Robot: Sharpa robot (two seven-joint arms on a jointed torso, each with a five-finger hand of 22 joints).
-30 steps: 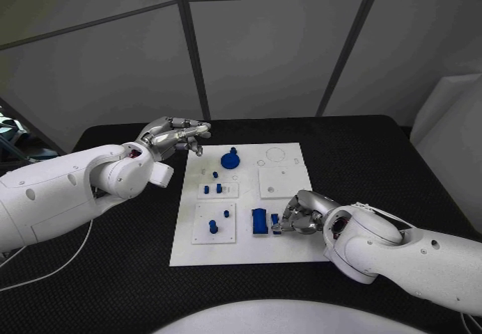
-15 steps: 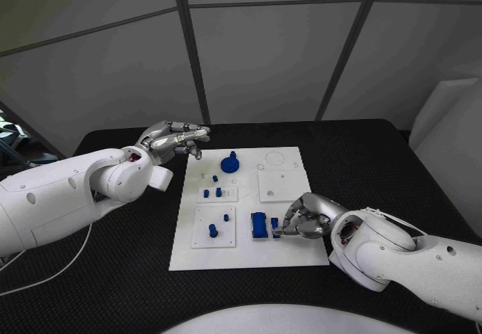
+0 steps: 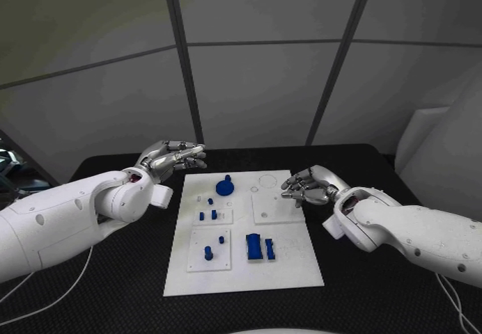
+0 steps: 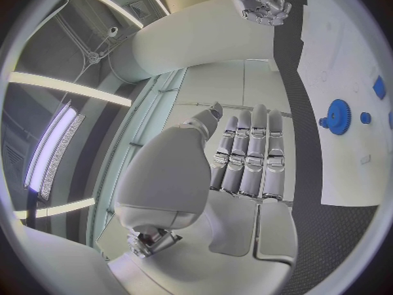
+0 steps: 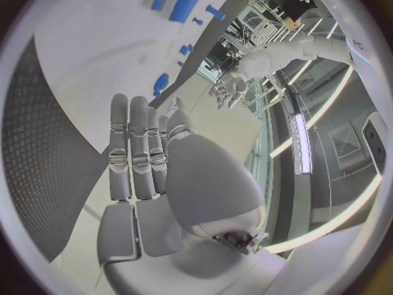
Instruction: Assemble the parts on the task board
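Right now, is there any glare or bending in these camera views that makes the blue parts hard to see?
Head view: even light, the blue gear and task board read clearly. Left wrist view: fisheye curves the board edge, bright ceiling strips glare. Right wrist view: the same bending, and the right hand blocks only a small edge of the board.

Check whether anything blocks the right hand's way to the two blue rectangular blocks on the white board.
Nothing visible does. The right hand hovers by the board's far right edge; only bare board lies between it and the blue blocks.
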